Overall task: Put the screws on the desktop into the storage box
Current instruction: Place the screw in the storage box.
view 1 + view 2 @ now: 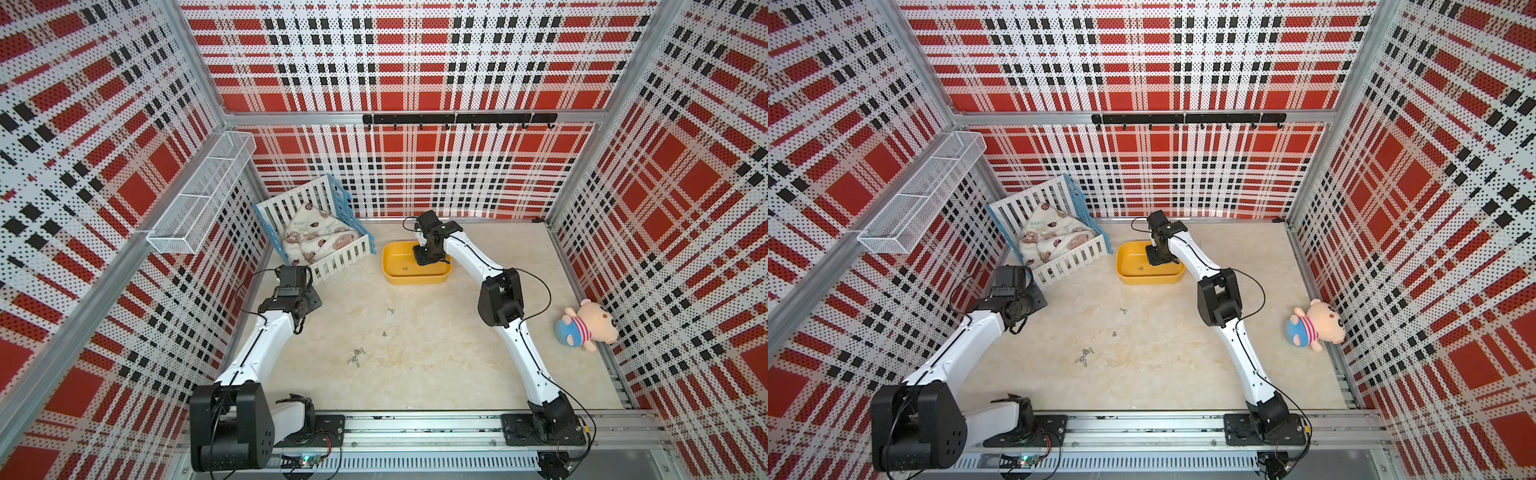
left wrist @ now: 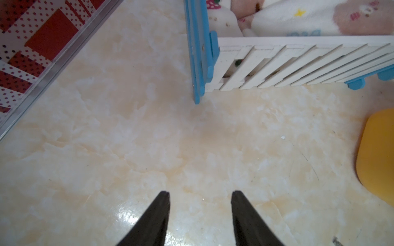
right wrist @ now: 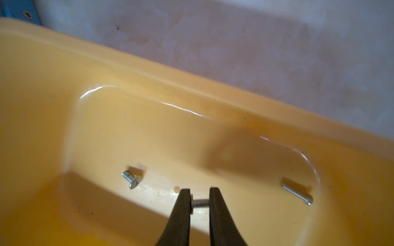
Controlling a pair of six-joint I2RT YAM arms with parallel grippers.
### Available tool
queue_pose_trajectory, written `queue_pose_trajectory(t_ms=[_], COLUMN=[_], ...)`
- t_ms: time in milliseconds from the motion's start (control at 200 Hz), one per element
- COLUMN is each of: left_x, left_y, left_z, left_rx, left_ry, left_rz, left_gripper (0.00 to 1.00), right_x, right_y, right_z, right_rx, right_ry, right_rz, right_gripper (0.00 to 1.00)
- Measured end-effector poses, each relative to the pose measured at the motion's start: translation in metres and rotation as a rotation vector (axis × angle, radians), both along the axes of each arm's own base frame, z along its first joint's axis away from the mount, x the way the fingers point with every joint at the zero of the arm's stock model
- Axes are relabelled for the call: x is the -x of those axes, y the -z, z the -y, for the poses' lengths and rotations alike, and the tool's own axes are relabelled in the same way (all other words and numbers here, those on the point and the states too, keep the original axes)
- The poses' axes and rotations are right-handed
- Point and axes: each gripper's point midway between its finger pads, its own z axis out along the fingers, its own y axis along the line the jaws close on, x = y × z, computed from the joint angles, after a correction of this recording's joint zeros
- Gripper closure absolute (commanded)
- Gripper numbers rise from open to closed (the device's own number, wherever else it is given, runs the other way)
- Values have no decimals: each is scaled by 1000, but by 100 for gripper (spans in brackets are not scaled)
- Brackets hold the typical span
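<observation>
Right gripper point(image 3: 199, 191) hangs over the floor of the box point(image 3: 149, 70). Its jaws are closed on a screw point(image 3: 200, 203), which spans crosswise between the fingertips with its head against one finger. Two more lie on the box floor, well apart on either side of the gripper: a short screw point(image 3: 131, 180) with a countersunk head and a long screw point(image 3: 297, 194).

Left gripper point(image 2: 200, 192) hovers over bare desktop point(image 2: 128, 138) near a corner of the crib point(image 2: 255, 64). Its jaws are parted and hold nothing.

In both top views, other screws lie on the desktop between the arms. They comprise a cluster point(image 1: 356, 356), a single screw point(image 1: 384, 333), and a far group point(image 1: 390, 310) nearer the box, too small to count.
</observation>
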Motion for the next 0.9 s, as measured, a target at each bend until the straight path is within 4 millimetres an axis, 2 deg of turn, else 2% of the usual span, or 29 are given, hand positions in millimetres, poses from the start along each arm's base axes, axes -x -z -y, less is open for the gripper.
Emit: queue_pose_trajectory(t_ms=[145, 351, 531, 666, 762, 822, 902], left_x=[0, -4, -4, -3, -5, -7, -9], left_y=[2, -3, -3, -4, -9, -15, -20], left_z=[1, 5, 7, 10, 23, 37, 58], left_rx=[-1, -2, -5, -5, -10, -14, -7], left_ry=[4, 14, 18, 31, 70, 112, 166], left_rz=[-6, 4, 3, -5, -1, 5, 12], left_gripper=[46, 46, 46, 45, 45, 44, 42], right_x=[-1, 0, 0, 16, 35, 44, 52], right_y=[-1, 0, 1, -4, -40, -83, -156], right_z=[-2, -2, -2, 4, 4, -3, -10], right_rx=[-9, -11, -12, 5, -1, -28, -88], right_ry=[-1, -4, -7, -17, -32, -44, -48], right_rz=[2, 0, 6, 14, 85, 172, 330], right_gripper=[75, 72, 58, 47, 41, 40, 40])
